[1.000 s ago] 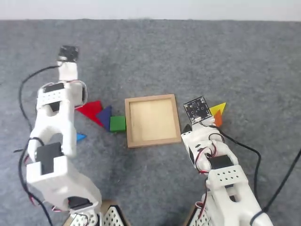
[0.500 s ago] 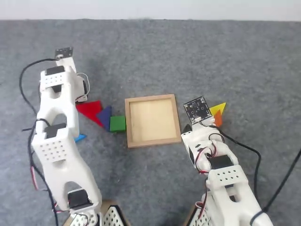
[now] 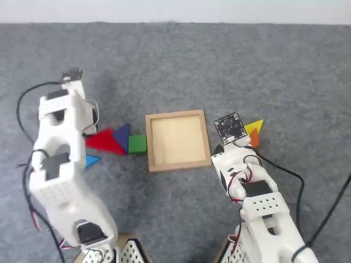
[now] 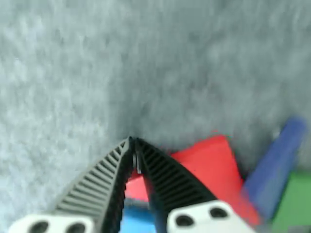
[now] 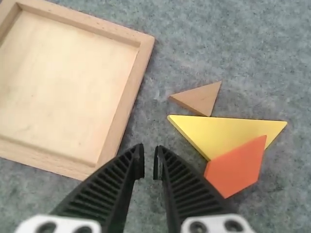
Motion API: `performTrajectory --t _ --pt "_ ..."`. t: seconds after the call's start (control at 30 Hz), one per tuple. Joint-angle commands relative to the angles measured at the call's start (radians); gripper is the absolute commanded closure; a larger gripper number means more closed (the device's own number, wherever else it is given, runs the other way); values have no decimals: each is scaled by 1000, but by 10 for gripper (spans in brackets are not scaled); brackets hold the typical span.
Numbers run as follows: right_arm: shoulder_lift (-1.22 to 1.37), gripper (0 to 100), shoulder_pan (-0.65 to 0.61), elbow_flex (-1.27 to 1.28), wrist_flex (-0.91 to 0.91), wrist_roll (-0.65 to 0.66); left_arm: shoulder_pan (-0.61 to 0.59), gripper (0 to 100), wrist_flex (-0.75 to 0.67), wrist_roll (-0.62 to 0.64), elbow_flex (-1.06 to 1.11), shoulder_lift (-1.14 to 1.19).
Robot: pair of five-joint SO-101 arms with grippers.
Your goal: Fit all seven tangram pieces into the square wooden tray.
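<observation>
Wooden and square, the tray (image 3: 175,115) sits near the middle of the grey tabletop (image 3: 219,60). All seven pieces lie outside it.

On the tray's left side, the green square (image 3: 137,144) touches the rim. Next come the dark blue piece (image 3: 122,134) and the red triangle (image 3: 103,141). The small light blue piece (image 3: 92,160) lies a bit nearer the front edge.

On the tray's right side lie the brown triangle (image 5: 199,97), the yellow triangle (image 5: 223,132) and the orange piece (image 5: 237,167), which touches the yellow one.

The left gripper (image 4: 132,143) has its fingers pressed together. Its tip seems to touch the red triangle's edge, but that view is fuzzy.

The right gripper (image 5: 148,156) hangs between the tray's rim and the yellow triangle. Its fingers are nearly together, with just a thin slit, and hold nothing.
</observation>
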Motion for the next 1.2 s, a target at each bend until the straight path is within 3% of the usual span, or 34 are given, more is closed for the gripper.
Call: performTrajectory --t 0.0,0.43,0.57,0.67,0.77,0.93,1.17 --pt "2 937 16 -34 -18 -8 -6 988 -32 -55 166 -172" --pt "4 937 16 -32 -18 -8 2 988 -48 -198 533 -598" --pt "4 937 18 -32 -18 -8 32 977 -41 -377 673 -895" --pt "4 937 18 -32 -18 -8 61 860 -41 -557 765 -1080" --pt "4 937 18 -32 -18 -8 87 754 -20 -655 806 -1191" --pt "4 937 22 -32 -18 -8 104 747 -5 -829 762 -1162" --pt "4 937 44 -32 -18 -9 97 748 -8 -1143 613 -895"
